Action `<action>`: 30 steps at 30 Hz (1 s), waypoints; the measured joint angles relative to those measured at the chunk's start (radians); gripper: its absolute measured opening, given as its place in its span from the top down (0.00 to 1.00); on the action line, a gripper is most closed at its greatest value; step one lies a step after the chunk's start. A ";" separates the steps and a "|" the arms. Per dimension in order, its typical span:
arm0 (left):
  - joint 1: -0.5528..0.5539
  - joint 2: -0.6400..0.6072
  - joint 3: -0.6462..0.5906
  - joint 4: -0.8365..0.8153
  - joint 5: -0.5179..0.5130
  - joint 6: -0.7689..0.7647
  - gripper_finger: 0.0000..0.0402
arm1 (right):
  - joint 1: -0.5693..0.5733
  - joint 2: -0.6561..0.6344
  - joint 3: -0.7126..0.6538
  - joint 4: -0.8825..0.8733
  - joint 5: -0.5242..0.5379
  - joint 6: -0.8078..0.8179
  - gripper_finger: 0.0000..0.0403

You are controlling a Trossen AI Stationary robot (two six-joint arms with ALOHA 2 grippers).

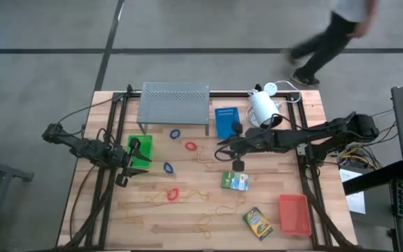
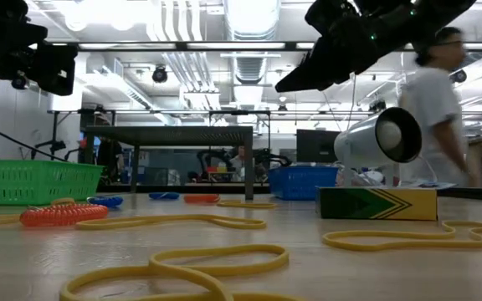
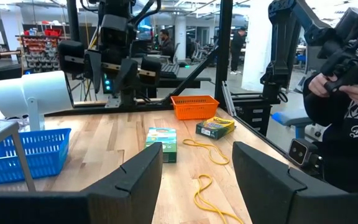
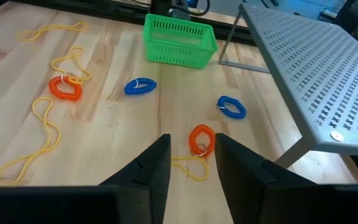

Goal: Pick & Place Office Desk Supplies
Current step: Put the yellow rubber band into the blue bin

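Note:
My right gripper (image 1: 224, 148) hangs open above the table's middle and slants down toward the left. A red-orange loop (image 4: 201, 140) lies flat on the wood just ahead of its fingertips (image 4: 191, 163), also seen in the high view (image 1: 190, 146). Two blue loops (image 4: 140, 86) (image 4: 231, 107) and another red-orange loop (image 4: 64, 88) lie farther off. Tan rubber bands (image 4: 42, 134) are strewn about. Two card boxes (image 1: 235, 180) (image 1: 257, 222) lie flat at the near right. My left gripper (image 1: 128, 168) waits open beside the green tray (image 1: 140, 150).
The grey perforated shelf (image 1: 174, 101) stands at the far edge, with the blue tray (image 1: 226, 121) and the white lamp (image 1: 263, 106) to its right. A red-orange tray (image 1: 294, 213) sits at the near right corner. A person (image 1: 331, 35) walks beyond the far edge.

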State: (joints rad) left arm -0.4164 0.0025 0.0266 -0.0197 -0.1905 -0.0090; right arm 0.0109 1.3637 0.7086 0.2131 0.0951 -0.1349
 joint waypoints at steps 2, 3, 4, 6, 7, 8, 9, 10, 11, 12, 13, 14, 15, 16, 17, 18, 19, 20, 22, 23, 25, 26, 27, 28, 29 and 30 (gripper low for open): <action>0.000 0.000 0.000 0.000 0.000 0.000 0.50 | 0.000 0.006 0.000 0.000 -0.008 0.000 0.65; 0.000 0.000 0.000 0.000 0.000 0.000 0.50 | 0.000 0.009 0.000 0.000 -0.017 0.001 0.64; 0.000 0.000 0.000 0.000 0.000 0.000 0.50 | 0.000 0.012 0.000 0.000 -0.023 0.001 0.63; 0.000 0.000 0.000 0.000 0.000 0.000 0.50 | 0.003 0.021 -0.001 0.000 -0.031 0.000 0.61; 0.000 0.000 0.000 0.000 0.000 0.000 0.50 | 0.003 0.027 -0.001 0.001 -0.038 0.000 0.60; 0.000 0.000 0.000 0.000 0.000 0.000 0.50 | 0.003 0.032 -0.001 0.000 -0.044 0.000 0.60; 0.000 0.000 0.000 0.000 0.000 0.000 0.50 | 0.005 0.040 -0.002 0.000 -0.045 0.000 0.59; 0.000 0.000 0.000 0.000 0.000 0.000 0.50 | 0.005 0.045 -0.002 0.000 -0.045 0.000 0.59; 0.000 0.000 0.000 0.000 0.000 0.000 0.50 | 0.005 0.049 -0.002 -0.001 -0.046 0.000 0.59; 0.000 0.000 0.000 0.000 0.000 0.000 0.50 | 0.005 0.053 -0.002 0.000 -0.046 0.000 0.59; 0.000 0.000 0.000 0.000 0.000 0.000 0.50 | 0.005 0.055 -0.002 0.000 -0.046 0.000 0.59; 0.000 0.000 0.000 0.000 0.000 0.000 0.50 | 0.005 0.056 -0.002 0.000 -0.047 0.000 0.59; 0.000 0.000 0.000 0.000 0.000 0.000 0.50 | 0.005 0.057 -0.002 0.000 -0.049 0.001 0.59; 0.000 0.000 0.000 0.000 0.000 0.000 0.50 | 0.005 0.057 -0.002 0.000 -0.051 0.001 0.59; 0.000 0.000 0.000 0.000 0.000 0.000 0.50 | 0.005 0.057 -0.002 0.000 -0.051 0.000 0.59; 0.000 0.000 0.000 0.000 0.000 0.000 0.50 | 0.005 0.057 -0.002 0.000 -0.051 0.000 0.59; 0.000 0.000 0.000 0.000 0.000 0.000 0.50 | 0.005 0.057 -0.002 0.000 -0.051 0.001 0.59; 0.000 0.000 0.000 0.000 0.000 0.000 0.50 | 0.005 0.057 -0.002 0.000 -0.052 0.002 0.59; 0.000 0.000 0.000 0.000 0.000 0.000 0.50 | 0.007 0.059 -0.002 0.000 -0.052 0.000 0.58; 0.000 0.000 0.000 0.000 0.000 0.000 0.50 | 0.009 0.059 -0.002 0.000 -0.052 -0.002 0.57; 0.000 0.000 0.000 0.000 0.000 0.000 0.50 | 0.012 0.059 -0.002 0.000 -0.052 -0.002 0.57; 0.000 0.000 0.000 0.000 0.000 0.000 0.50 | 0.014 0.059 -0.002 0.000 -0.053 0.000 0.56; 0.000 0.000 0.000 0.000 0.000 0.000 0.50 | 0.016 0.059 -0.003 0.000 -0.052 0.001 0.56; 0.000 0.000 0.000 0.000 0.000 0.000 0.50 | 0.019 0.059 -0.004 0.000 -0.052 0.001 0.56; 0.000 0.000 0.000 0.000 0.000 0.000 0.50 | 0.022 0.059 -0.005 0.000 -0.052 0.003 0.56; 0.000 0.000 0.000 0.000 0.000 0.000 0.50 | 0.025 0.061 -0.005 0.000 -0.052 0.004 0.56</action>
State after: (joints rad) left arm -0.4164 0.0025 0.0265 -0.0199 -0.1905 -0.0088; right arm 0.0356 1.4244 0.7033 0.2133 0.0436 -0.1310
